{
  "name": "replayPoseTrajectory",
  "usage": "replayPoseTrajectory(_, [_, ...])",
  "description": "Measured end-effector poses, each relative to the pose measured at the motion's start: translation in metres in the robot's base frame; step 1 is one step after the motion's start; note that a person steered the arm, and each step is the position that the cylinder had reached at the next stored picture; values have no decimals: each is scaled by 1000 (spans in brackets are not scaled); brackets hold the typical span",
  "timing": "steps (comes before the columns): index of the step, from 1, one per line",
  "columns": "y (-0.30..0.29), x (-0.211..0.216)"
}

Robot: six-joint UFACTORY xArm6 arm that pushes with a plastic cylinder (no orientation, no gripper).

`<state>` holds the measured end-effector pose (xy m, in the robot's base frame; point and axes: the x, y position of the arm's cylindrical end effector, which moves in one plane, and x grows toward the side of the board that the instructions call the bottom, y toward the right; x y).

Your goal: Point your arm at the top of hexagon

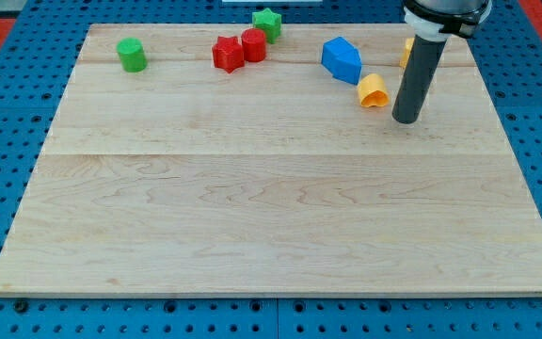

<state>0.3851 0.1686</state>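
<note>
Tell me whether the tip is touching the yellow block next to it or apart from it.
Apart. My tip stands just to the view's right of the yellow block, with a strip of bare wooden board showing between them.

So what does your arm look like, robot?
My arm ends in a straight, round, dark grey rod, plain and smooth, with no fingers. My tip is its flat bottom end. At the view's top, the rod joins a wider black collar with a pale ring. No cables or markings show.
</note>
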Motion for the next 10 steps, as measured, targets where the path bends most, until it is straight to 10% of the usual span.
replayPoseTrajectory(5, [31, -7])
replayPoseTrajectory(7, [140, -75])
replayPoseTrajectory(10, [-4, -178])
